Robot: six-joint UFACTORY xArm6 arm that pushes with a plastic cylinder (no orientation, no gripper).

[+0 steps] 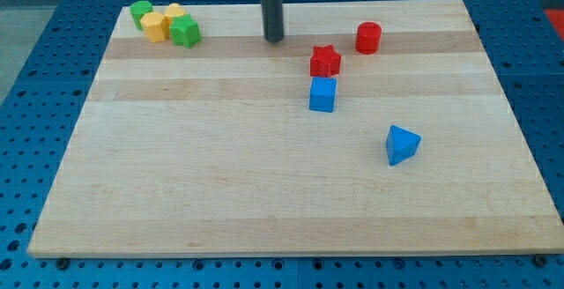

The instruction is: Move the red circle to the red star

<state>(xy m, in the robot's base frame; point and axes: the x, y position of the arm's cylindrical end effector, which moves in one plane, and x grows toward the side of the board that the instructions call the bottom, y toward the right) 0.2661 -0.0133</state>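
Note:
The red circle (pixel 368 37) stands on the wooden board near the view's top right. The red star (pixel 325 60) lies a short way to its lower left, apart from it. My tip (pixel 274 38) rests on the board left of the red star and well left of the red circle, touching neither. The rod rises straight up out of the view's top.
A blue cube (pixel 322 94) sits just below the red star. A blue triangle (pixel 402 144) lies at the lower right. At the top left, two green blocks (pixel 141 11) (pixel 185 32) and two yellow blocks (pixel 155 26) (pixel 174 13) cluster together. The board's far edge (pixel 397 1) is close behind.

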